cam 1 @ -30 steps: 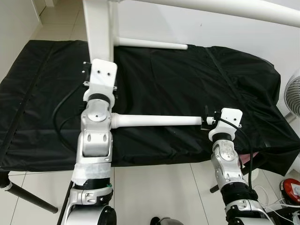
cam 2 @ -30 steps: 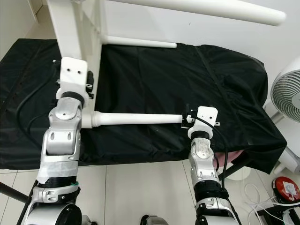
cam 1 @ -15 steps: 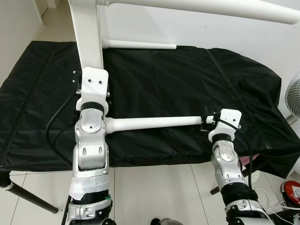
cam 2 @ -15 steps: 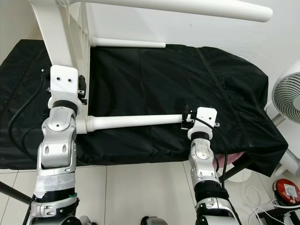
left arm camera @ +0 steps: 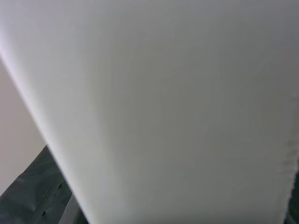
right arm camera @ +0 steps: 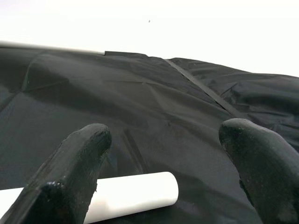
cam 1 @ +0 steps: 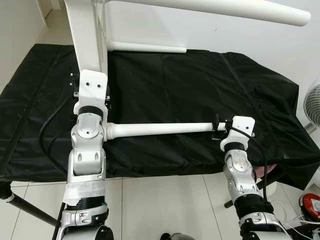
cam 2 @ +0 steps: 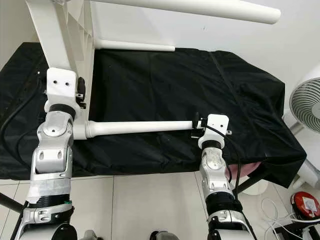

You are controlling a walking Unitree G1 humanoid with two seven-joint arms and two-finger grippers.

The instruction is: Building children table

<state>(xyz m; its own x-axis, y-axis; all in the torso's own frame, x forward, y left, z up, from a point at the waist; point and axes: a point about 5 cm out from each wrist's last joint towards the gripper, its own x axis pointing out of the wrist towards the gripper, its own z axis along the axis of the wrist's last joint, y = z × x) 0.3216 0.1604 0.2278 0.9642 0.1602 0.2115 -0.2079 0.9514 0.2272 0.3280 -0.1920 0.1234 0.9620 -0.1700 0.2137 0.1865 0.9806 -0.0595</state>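
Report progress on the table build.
Done: the upper leg, far leg and near leg look fitted to the tipped-up tabletop. In hand: left gripper at the tabletop, right gripper open at the near leg's tip. Left: any remaining leg, then standing it upright.

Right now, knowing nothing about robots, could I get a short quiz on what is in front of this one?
1. True or false: the right tool is open, close to the end of the white pole.
2. The cloth under the pole is: A red, B black, C green.
3. Which appliance stands on the floor to the robot's right?
Key: 1 true; 2 B; 3 the fan.
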